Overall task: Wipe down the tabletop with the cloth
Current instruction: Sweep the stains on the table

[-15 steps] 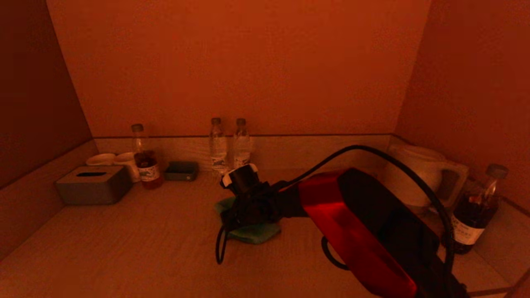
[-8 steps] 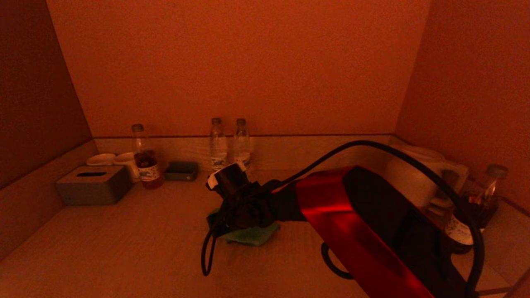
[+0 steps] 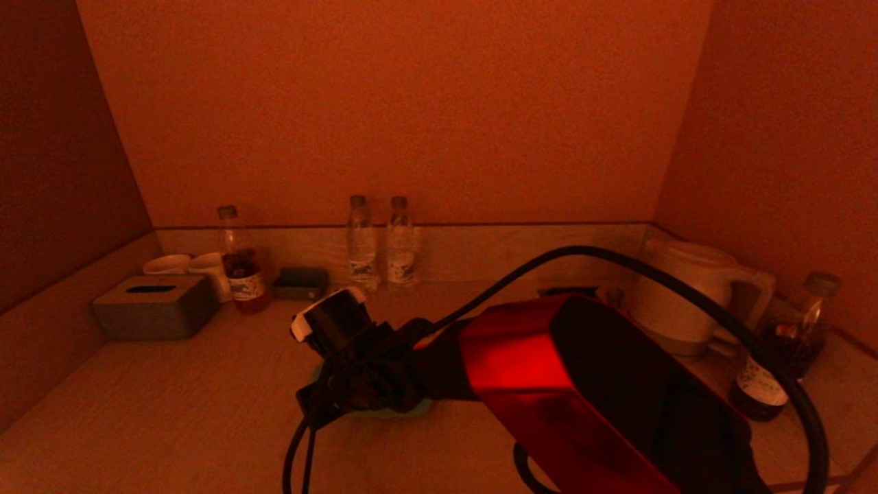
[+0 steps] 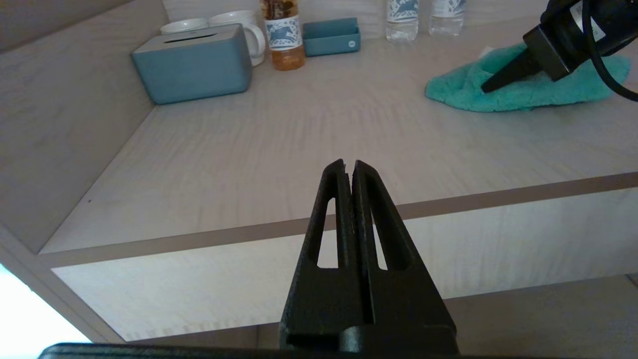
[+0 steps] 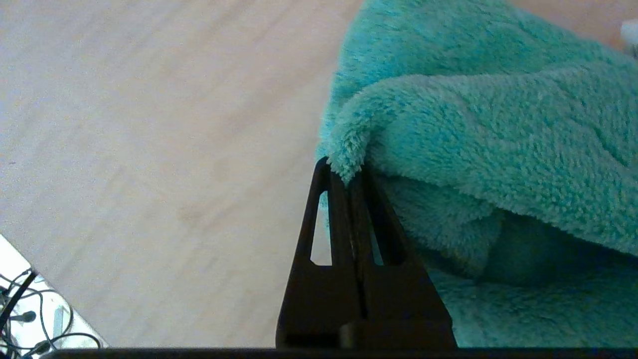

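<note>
The pale wood-grain tabletop (image 3: 192, 398) fills the head view and also shows in the left wrist view (image 4: 299, 129). The green cloth (image 3: 413, 411) lies on it near the middle, mostly hidden under my right wrist. My right gripper (image 5: 349, 167) is shut on a folded edge of the cloth (image 5: 473, 139) and presses it to the table. It also shows in the left wrist view (image 4: 491, 86), on the cloth (image 4: 458, 92). My left gripper (image 4: 347, 164) is shut and empty, parked low before the table's front edge, out of the head view.
At the back left stand a grey tissue box (image 3: 154, 305), two mugs (image 3: 185, 264), a brown drink bottle (image 3: 240, 271) and a small tray (image 3: 300, 283). Two water bottles (image 3: 376, 243) stand at the back wall. A pale kettle (image 3: 682, 291) and another bottle (image 3: 775, 357) stand at the right.
My right arm has swept leftwards and a little towards the front, dragging the cloth with it across the tabletop. The kettle has come back into full view.
</note>
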`<state>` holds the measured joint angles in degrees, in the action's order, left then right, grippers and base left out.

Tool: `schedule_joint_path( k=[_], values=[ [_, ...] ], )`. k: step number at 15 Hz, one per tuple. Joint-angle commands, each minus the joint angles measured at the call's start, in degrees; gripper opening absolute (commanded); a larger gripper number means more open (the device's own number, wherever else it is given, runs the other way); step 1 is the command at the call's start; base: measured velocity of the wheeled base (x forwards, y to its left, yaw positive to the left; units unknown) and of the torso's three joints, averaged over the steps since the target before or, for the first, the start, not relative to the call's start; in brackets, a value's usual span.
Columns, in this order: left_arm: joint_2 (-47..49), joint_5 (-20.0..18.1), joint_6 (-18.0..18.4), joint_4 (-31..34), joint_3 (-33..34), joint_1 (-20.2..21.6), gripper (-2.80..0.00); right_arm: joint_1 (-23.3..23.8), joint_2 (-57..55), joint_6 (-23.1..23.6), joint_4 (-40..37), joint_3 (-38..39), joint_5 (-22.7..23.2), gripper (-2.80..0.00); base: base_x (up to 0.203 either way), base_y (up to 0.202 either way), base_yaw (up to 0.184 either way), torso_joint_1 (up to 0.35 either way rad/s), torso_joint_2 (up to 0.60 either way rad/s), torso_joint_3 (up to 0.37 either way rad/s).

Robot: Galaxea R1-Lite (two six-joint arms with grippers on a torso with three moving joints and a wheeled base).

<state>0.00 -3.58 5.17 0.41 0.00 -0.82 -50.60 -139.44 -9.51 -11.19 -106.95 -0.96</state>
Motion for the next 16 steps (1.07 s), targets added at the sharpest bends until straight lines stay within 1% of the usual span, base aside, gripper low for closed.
schedule_joint_path(
  k=[1,4,10,11,12,13,16],
  values=[
    [0.00,-0.02,0.02,0.02,0.00,0.03,-2.80,-2.97,0.21,-0.07,0.01,-0.01,0.00,-2.80,0.000,0.000,0.000,0.000,0.00,0.000],
    [0.00,-0.02,0.02,0.02,0.00,0.03,-2.80,-5.38,0.31,-0.07,-0.06,0.16,0.00,-2.80,0.000,0.000,0.000,0.000,0.00,0.000],
    [0.00,-0.02,0.02,0.02,0.00,0.03,-2.80,-3.97,-0.67,-0.53,-1.54,0.31,0.01,-2.80,0.000,0.000,0.000,0.000,0.00,0.000],
    [0.00,-0.02,0.02,0.02,0.00,0.03,-2.80,-2.17,-0.70,-0.60,-1.84,0.59,0.04,-2.80,0.000,0.000,0.000,0.000,0.00,0.000],
    [0.00,-0.02,0.02,0.02,0.00,0.03,-2.80,1.32,-0.69,-0.76,-2.00,1.16,0.08,-2.80,0.000,0.000,0.000,0.000,0.00,0.000],
    [0.00,-0.02,0.02,0.02,0.00,0.03,-2.80,3.56,-0.67,-0.93,-2.11,1.66,0.14,-2.80,0.000,0.000,0.000,0.000,0.00,0.000],
    [0.00,-0.02,0.02,0.02,0.00,0.03,-2.80,7.62,-0.75,-0.95,-2.17,1.75,0.26,-2.80,0.000,0.000,0.000,0.000,0.00,0.000]
  ],
)
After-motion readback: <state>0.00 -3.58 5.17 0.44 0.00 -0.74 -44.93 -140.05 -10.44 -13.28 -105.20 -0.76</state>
